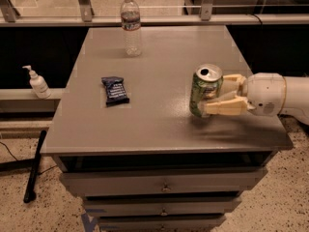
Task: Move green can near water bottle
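Observation:
The green can has a silver top with a pull-tab. It is at the right side of the grey table, tilted a little and lifted slightly off the surface. My gripper reaches in from the right and is shut on the can, one beige finger in front and one behind. The water bottle stands upright at the table's far edge, left of centre, well away from the can.
A dark blue snack packet lies on the table's left half. A white pump bottle stands on a ledge to the left. Drawers are below the tabletop. A railing runs behind the table.

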`<move>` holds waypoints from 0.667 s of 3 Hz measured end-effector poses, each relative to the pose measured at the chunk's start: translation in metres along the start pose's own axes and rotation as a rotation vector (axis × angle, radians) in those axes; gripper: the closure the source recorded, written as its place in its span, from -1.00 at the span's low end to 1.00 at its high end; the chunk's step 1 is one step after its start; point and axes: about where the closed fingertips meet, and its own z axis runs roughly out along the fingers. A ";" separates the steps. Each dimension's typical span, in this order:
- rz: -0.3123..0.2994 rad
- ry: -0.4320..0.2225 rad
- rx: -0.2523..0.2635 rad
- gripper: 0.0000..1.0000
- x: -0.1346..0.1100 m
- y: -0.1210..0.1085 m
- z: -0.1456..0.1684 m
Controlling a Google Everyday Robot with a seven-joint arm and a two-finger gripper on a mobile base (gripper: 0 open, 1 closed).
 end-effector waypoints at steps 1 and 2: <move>-0.034 -0.025 0.031 1.00 -0.004 -0.016 0.004; -0.094 -0.042 0.066 1.00 -0.009 -0.062 0.018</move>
